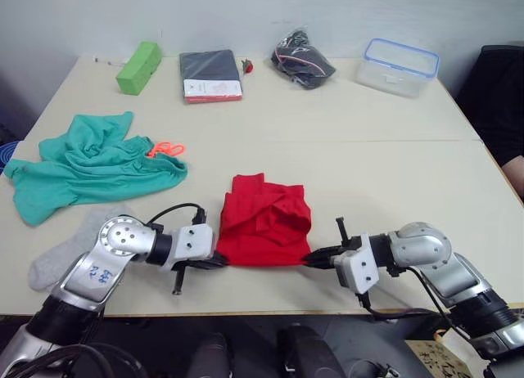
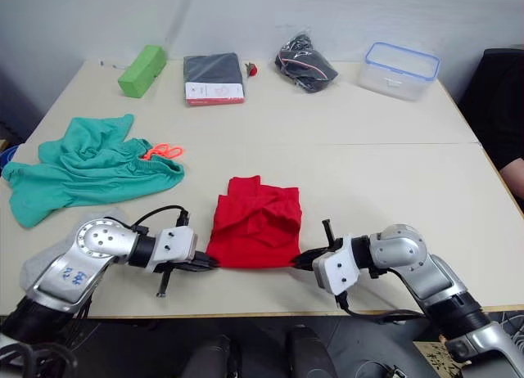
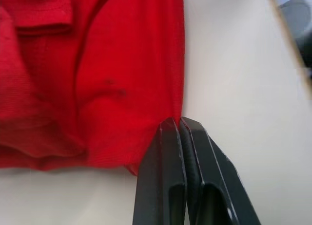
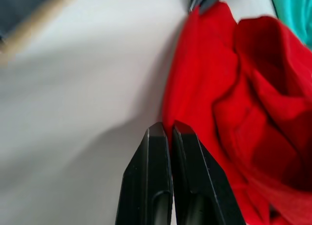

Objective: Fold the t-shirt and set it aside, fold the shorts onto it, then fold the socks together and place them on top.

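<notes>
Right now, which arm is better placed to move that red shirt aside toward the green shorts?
Left, probably: its tool sits at the crumpled red cotton t-shirt's near corner, on the side facing the teal-green fabric shorts.

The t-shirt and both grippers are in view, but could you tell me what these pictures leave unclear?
- Whether the left gripper or right gripper pinches any t-shirt cloth: fingers shut at its near corners, and in both wrist views the tips hide the contact.
- The t-shirt's chest mark and collar: folded under, both eye views.
- The socks: the left arm covers part; one or two is unclear.
- The black bundle: too small to identify.
</notes>
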`<action>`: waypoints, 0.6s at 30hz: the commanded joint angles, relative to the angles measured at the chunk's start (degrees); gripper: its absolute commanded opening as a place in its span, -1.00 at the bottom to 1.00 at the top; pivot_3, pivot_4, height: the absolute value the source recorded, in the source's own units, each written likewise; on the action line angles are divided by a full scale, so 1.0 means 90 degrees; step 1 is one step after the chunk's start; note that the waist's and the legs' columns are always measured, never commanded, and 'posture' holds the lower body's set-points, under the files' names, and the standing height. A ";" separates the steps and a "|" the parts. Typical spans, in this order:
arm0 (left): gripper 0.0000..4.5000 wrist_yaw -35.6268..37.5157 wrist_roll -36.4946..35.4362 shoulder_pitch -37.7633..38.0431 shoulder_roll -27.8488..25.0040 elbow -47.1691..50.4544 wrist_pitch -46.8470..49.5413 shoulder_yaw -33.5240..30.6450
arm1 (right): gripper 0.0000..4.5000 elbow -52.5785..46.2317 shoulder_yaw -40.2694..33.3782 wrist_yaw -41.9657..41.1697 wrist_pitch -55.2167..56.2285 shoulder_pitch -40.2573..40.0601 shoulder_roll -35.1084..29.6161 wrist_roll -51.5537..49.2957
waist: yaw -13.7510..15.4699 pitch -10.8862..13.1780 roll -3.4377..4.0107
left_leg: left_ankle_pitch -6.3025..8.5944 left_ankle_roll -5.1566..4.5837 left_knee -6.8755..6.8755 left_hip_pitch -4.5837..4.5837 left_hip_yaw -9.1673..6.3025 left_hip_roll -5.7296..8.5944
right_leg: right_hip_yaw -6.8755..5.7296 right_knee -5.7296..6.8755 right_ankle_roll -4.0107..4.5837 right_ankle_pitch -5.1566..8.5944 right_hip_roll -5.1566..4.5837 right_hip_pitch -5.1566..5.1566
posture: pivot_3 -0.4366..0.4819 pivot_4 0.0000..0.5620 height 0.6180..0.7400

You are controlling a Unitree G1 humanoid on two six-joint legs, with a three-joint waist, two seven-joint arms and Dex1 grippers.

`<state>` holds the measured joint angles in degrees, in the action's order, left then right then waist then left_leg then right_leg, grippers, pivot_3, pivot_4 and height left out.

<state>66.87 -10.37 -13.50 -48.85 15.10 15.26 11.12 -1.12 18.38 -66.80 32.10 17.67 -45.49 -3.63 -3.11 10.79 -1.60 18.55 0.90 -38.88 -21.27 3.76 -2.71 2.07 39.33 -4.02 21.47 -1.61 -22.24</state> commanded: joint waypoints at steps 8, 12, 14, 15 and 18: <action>-0.79 -0.0377 -0.0767 0.0981 -0.0323 0.1384 0.1304 -0.0547 | -0.90 -0.0749 -0.0198 0.0138 -0.0027 -0.0904 -0.0383 0.0113 | 0.0001 0.0000 0.0000 | 0.0001 -0.0001 0.0011 0.0013 -0.0007 0.0000 | -0.0004 -0.0025 0.0003 0.0001 0.0002 0.0022 | -0.05 -0.47 1.00; -0.29 -0.0396 -0.1201 0.1138 -0.0383 0.1530 0.1698 -0.0937 | -0.38 -0.0914 -0.0505 0.0124 -0.0242 -0.1171 -0.0619 -0.0318 | 0.0015 0.0000 0.0000 | 0.0001 -0.0001 0.0016 0.0015 -0.0013 0.0000 | -0.0010 -0.0036 0.0003 0.0002 0.0003 0.0029 | -0.05 -0.47 1.00; -0.03 -0.0347 -0.1684 0.1180 -0.0384 0.1578 0.1999 -0.1392 | -0.10 -0.1125 -0.0795 0.0082 -0.0340 -0.1334 -0.0795 -0.0736 | 0.0019 0.0001 0.0002 | 0.0001 -0.0001 0.0019 0.0014 -0.0017 0.0000 | -0.0013 -0.0042 0.0003 0.0001 0.0003 0.0031 | -0.05 -0.47 1.00; 0.13 -0.0330 -0.1894 0.1177 -0.0396 0.1595 0.2141 -0.1581 | 0.07 -0.1231 -0.0928 0.0071 -0.0412 -0.1397 -0.0863 -0.0932 | 0.0024 0.0001 0.0002 | 0.0001 -0.0001 0.0019 0.0013 -0.0018 0.0000 | -0.0015 -0.0044 0.0003 0.0002 0.0002 0.0031 | -0.05 -0.47 1.00; 0.57 -0.0272 -0.2674 0.1018 -0.0479 0.1586 0.2704 -0.2201 | 0.54 -0.1440 -0.1422 0.0181 -0.0740 -0.1406 -0.0989 -0.1359 | 0.0005 0.0002 0.0003 | 0.0001 -0.0001 0.0019 0.0017 -0.0025 -0.0001 | -0.0020 -0.0047 0.0003 0.0001 0.0003 0.0040 | -0.05 -0.47 1.00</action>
<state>63.93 -29.60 -3.34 -52.33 27.37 37.02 -4.78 -11.85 9.03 -66.01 26.81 4.68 -53.68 -12.83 -3.07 10.81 -1.57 18.55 0.89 -38.71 -21.08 3.53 -2.73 1.89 38.90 -3.99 21.49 -1.57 -21.84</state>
